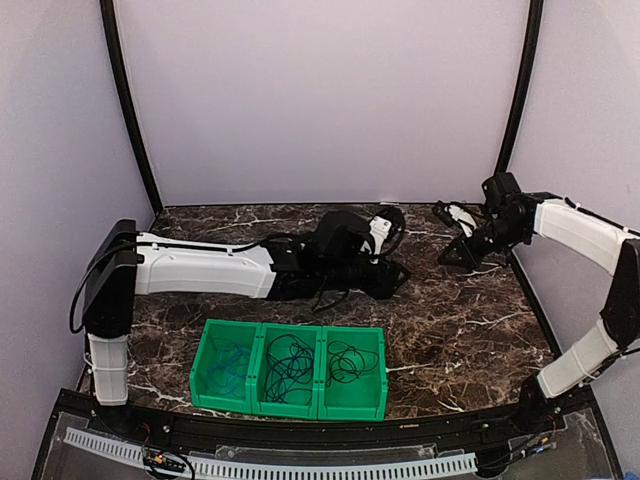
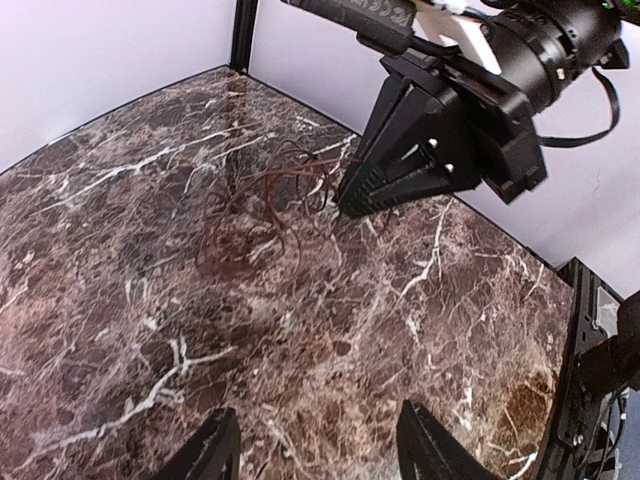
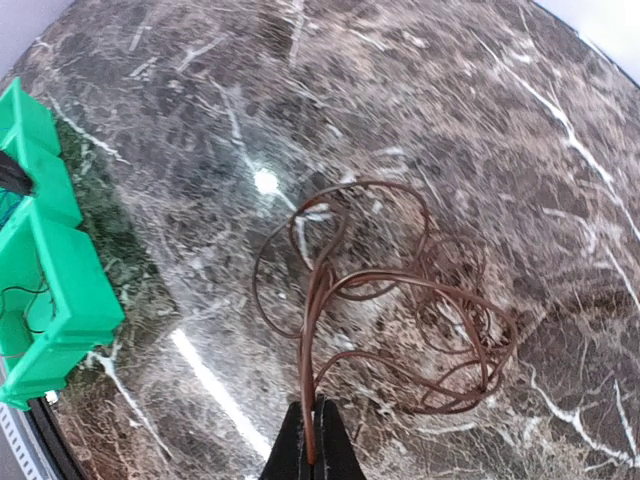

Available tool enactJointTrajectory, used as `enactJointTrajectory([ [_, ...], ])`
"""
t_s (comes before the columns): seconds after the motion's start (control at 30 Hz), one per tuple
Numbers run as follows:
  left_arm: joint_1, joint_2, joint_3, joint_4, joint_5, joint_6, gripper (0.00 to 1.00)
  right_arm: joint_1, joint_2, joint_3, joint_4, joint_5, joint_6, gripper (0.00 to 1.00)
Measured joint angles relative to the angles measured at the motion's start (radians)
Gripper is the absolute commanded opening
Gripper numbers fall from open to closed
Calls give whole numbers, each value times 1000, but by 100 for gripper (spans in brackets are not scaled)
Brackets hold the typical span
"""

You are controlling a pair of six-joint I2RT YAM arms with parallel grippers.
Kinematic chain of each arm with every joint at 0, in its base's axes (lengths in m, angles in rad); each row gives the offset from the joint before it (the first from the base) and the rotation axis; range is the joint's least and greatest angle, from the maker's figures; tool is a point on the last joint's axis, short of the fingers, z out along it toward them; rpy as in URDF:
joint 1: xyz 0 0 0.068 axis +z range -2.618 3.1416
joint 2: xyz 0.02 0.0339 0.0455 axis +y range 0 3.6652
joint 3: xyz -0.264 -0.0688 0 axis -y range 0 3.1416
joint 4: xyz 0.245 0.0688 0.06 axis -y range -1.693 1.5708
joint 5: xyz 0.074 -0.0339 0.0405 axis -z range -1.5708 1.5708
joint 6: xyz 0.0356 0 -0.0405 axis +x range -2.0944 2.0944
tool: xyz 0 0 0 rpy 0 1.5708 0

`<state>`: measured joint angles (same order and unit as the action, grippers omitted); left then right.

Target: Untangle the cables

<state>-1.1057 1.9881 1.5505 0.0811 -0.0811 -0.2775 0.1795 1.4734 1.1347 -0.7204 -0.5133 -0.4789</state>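
The right gripper (image 3: pixel 312 415) had its jaws pressed together, pinching 1 brown cable (image 3: pixel 306 350) whose loops hung above the bench (image 3: pixel 450 100) ahead of them; the left gripper (image 2: pixel 318 440) had its jaws spread. Best to lift slowly, letting the loops slip free
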Motion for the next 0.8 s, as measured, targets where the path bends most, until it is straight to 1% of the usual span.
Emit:
enactJointTrajectory([
  [0.17, 2, 85, 66, 86, 3, -4, 64, 81, -46, 23, -70, -41, -34, 0],
  [0.3, 11, 135, 122, 101, -31, -56, 64, 102, -45, 25, -128, -76, -58, 0],
  [0.5, 67, 171, 138, 105, -32, -146, 60, 108, -49, 55, -175, -118, -69, 0],
  [0.57, 84, 175, 128, 121, -9, -157, 55, 108, -57, 66, -182, -122, -70, 0],
  [0.6, 92, 175, 116, 137, 3, -163, 50, 108, -62, 72, -186, -124, -70, 0],
  [0.67, 102, 179, 101, 163, 39, -169, 47, 108, -70, 86, -193, -132, -70, 0],
  [0.7, 103, 184, 100, 172, 51, -169, 47, 108, -72, 94, -197, -137, -70, 0],
  [0.8, 101, 206, 100, 208, 95, -171, 52, 109, -79, 115, -201, -146, -66, 0],
])
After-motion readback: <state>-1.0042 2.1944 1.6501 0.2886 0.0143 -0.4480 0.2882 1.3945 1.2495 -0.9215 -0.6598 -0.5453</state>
